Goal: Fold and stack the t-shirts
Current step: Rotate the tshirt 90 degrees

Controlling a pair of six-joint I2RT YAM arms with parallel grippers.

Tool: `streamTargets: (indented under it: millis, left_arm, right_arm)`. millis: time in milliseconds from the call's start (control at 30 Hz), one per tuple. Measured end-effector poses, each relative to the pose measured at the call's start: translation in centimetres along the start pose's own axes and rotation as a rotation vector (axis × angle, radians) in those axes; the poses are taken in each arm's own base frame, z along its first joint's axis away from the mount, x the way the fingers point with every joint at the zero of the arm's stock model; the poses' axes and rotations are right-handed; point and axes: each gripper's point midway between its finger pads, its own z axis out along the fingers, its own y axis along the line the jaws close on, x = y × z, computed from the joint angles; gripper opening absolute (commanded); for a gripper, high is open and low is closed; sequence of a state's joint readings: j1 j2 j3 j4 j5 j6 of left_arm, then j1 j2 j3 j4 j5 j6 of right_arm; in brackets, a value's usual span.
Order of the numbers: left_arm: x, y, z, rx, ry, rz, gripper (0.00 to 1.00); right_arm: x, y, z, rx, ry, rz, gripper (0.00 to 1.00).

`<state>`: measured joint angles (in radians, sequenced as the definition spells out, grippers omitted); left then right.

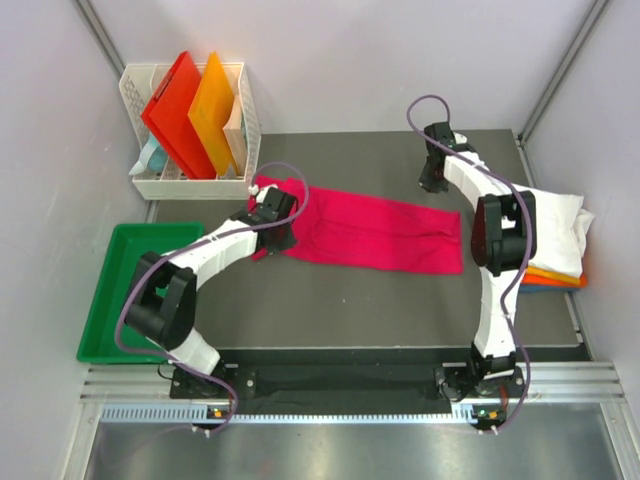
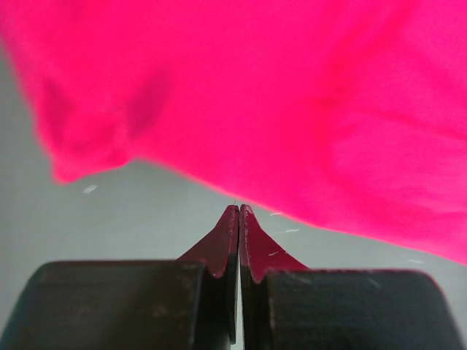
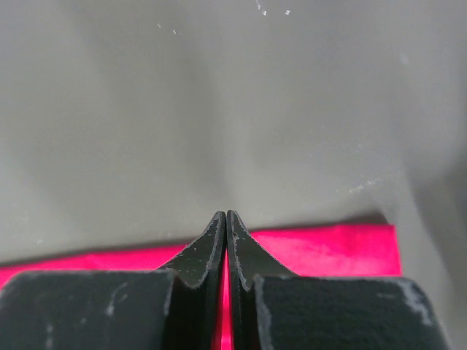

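One magenta-pink t-shirt lies spread as a long flat band across the middle of the dark grey counter. Its left end is rumpled and its right end is square. The left claw sits at the rumpled end, its two dark tapered fingers pressed together tip to tip with nothing visible between them. In the left wrist view, soft blurred pink cloth fills the space just beyond the tips, and bare counter shows below it. The right claw is also closed, fingers flush and holding nothing. It hangs over bare counter just past the shirt's far edge, near the right end, and a straight pink strip shows on either side of its fingers. At the counter's right edge, partly under the right arm, rests a stack of folded t-shirts: white on top, orange beneath, a sliver of blue lowest. Far left stands a white lattice basket holding a stiff red folder and an orange folder. A green plastic tray sits beside the counter's left side.
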<state>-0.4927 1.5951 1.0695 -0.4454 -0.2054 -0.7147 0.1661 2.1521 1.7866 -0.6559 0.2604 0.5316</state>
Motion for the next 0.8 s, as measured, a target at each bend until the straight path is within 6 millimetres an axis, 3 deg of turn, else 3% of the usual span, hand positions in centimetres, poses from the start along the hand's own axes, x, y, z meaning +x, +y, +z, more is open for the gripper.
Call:
streamTargets:
  millis: [67, 200, 400, 667, 800]
  left_arm:
    - [1.3, 1.7, 0.3, -0.059, 0.028, -0.004, 0.00]
    - [2.0, 2.9, 0.8, -0.117, 0.042, -0.004, 0.00]
    - [4.0, 4.2, 3.7, -0.225, 0.130, 0.010, 0.00]
    - [1.9, 2.1, 5.8, -0.211, 0.121, -0.005, 0.00]
    - [0.2, 1.1, 7.1, -0.197, 0.120, -0.024, 0.00]
  right_arm:
    - [0.5, 0.0, 0.8, 0.006, 0.019, -0.006, 0.00]
    - [1.9, -0.3, 1.6, 0.021, 0.064, -0.019, 0.00]
    - [4.2, -1.1, 2.3, 0.041, 0.118, -0.031, 0.00]
    - [5.5, -1.4, 1.7, 0.012, 0.137, -0.027, 0.00]
    - [8.4, -1.9, -0.1, -0.021, 0.191, -0.032, 0.00]
